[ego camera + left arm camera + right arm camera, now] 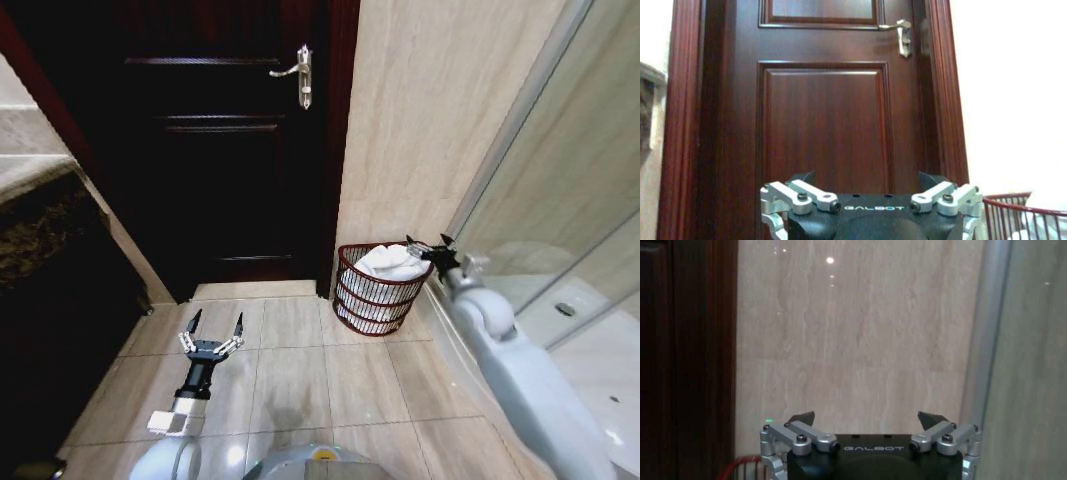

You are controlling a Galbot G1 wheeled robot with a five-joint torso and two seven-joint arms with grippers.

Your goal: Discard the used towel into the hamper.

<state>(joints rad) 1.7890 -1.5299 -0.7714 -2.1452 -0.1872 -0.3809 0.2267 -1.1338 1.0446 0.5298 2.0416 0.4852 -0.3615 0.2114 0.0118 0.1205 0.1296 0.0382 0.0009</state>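
Right gripper (428, 245), jaws spread and empty, hovers right of centre at the rim of the dark reddish-brown wire hamper (375, 303). Inside lies the white crumpled towel (390, 262) (soft, light; pinch a raised fold). Left gripper (212, 328), released, idles lower left.

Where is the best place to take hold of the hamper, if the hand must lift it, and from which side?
Probably the top rim of the hamper, from above. It stands upright on the tiles against the wall by the door, so its back cannot be reached. The rim is a thin wire band that open fingers could close on. The white towel fills the middle, so the near edge looks better. The right hand is open beside it.
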